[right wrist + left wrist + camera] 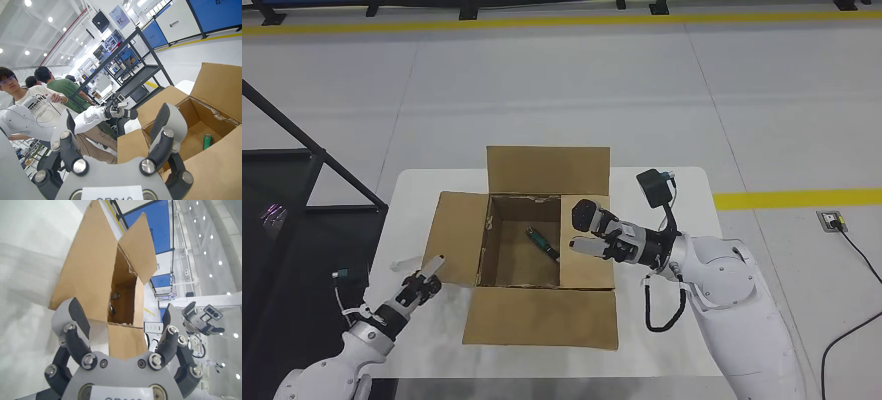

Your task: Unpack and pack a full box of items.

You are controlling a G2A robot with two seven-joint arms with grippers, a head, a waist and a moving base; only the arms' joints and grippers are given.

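The white table (442, 182) carries an open cardboard box (542, 318) at its middle, three flaps folded outward and the right one folded inward over part of the opening. Seen from the top view, the right end effector (584, 230) hovers over the box's right flap, at the edge of the opening. Its fingers are spread apart and hold nothing. The left end effector (429, 272) hangs low over the table well to the left of the box, at the front corner of the left flap. It points toward the box, and its fingers are likewise spread and hold nothing. Inside the box, a small green item (540, 241) lies on the floor, near its middle.
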